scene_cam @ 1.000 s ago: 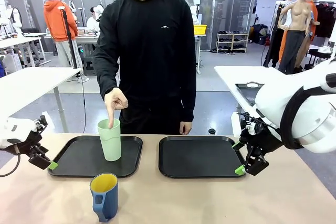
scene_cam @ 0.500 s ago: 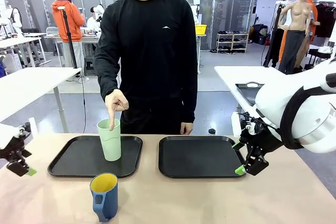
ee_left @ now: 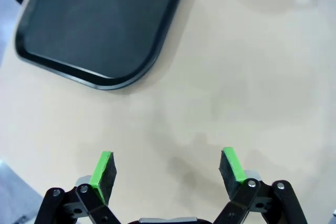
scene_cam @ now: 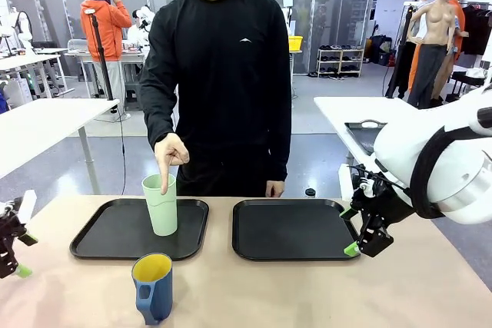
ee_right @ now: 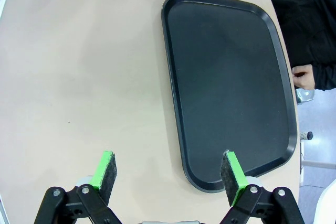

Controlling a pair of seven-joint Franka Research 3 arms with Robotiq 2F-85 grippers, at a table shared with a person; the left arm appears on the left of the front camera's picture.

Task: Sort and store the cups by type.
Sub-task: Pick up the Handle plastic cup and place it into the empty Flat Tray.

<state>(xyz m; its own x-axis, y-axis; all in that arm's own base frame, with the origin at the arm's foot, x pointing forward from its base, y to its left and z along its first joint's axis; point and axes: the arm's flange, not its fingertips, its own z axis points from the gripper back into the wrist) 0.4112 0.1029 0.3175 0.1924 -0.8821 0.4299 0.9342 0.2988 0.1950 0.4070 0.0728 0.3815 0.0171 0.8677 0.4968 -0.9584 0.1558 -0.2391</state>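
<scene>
Pale desk (scene_cam: 307, 289) carries all the things. At its left edge the left claw (ee_left: 168, 167) hangs fully spread and holds nothing. To the right of this claw the mint tumbler (scene_cam: 162, 209) stands on the left tray (scene_cam: 108, 236), and a person's hand (scene_cam: 171, 151) points into it. The blue mug (scene_cam: 154, 289) stands off the tray. I think it belongs on the right tray (scene_cam: 292, 228): better to take its wall opposite the handle and keep it upright. Just right of that tray, the right claw (ee_right: 169, 169) is spread and empty.

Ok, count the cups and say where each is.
2. The tumbler stands on the left tray, the person's finger at its rim; the mug stands on the table, off the tray, nearer the robot.
</scene>
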